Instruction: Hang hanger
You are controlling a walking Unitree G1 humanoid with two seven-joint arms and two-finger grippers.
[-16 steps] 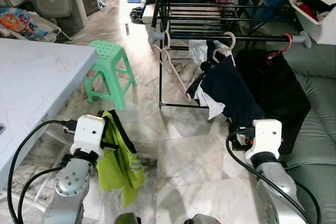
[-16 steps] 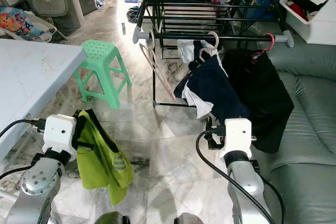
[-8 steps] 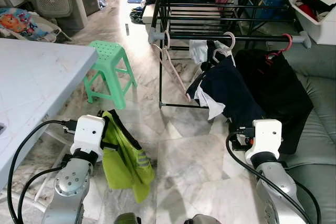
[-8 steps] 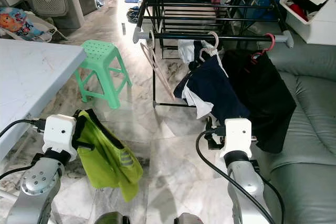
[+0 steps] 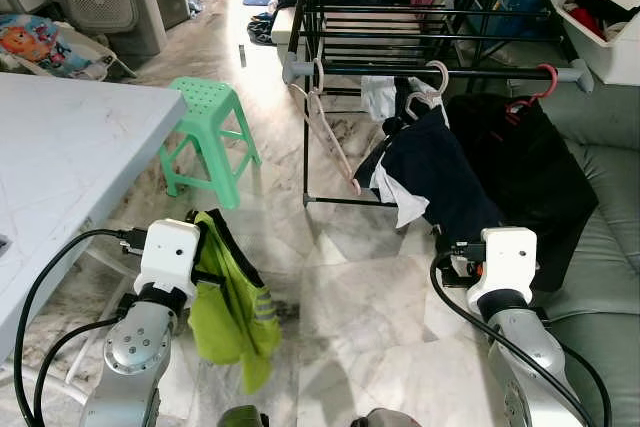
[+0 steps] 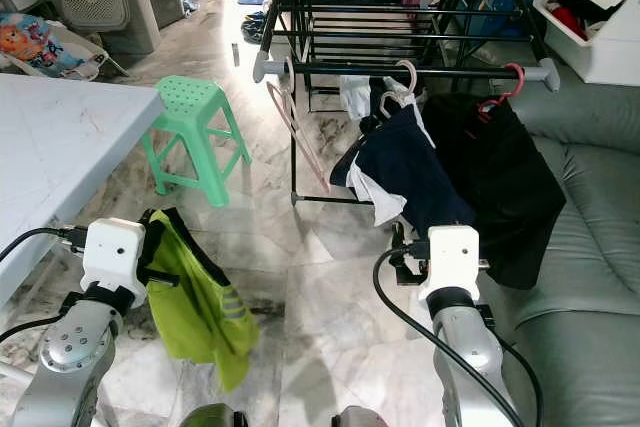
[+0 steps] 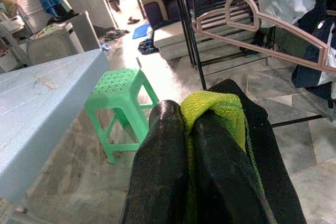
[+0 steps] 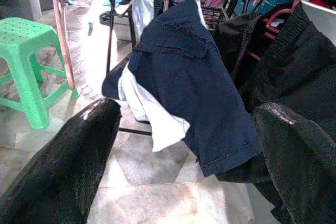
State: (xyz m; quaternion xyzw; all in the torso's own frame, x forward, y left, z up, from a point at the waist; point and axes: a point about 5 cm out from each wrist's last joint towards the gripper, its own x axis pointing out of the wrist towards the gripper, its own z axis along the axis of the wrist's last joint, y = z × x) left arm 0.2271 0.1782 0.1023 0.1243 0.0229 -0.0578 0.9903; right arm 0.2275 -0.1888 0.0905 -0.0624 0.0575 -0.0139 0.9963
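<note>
No writing is legible. The left end effector (image 7: 186,129), low at the left, is clamped on the lime garment (image 5: 232,307), which has swung back nearer the arm. The right end effector (image 8: 189,145) hovers spread apart before the navy shirt (image 5: 435,172). Beyond, the empty pink hanger (image 5: 325,127) hangs from the drying rack (image 5: 430,72).

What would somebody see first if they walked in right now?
Probably the bright lime-green garment dangling from the left gripper, whose fingers are pinched shut on it low at the robot's left. Next, the black drying rack straight ahead, with a navy garment and a black garment hung on its front rail, and the mint-green stool beside it on the marble floor.
</note>
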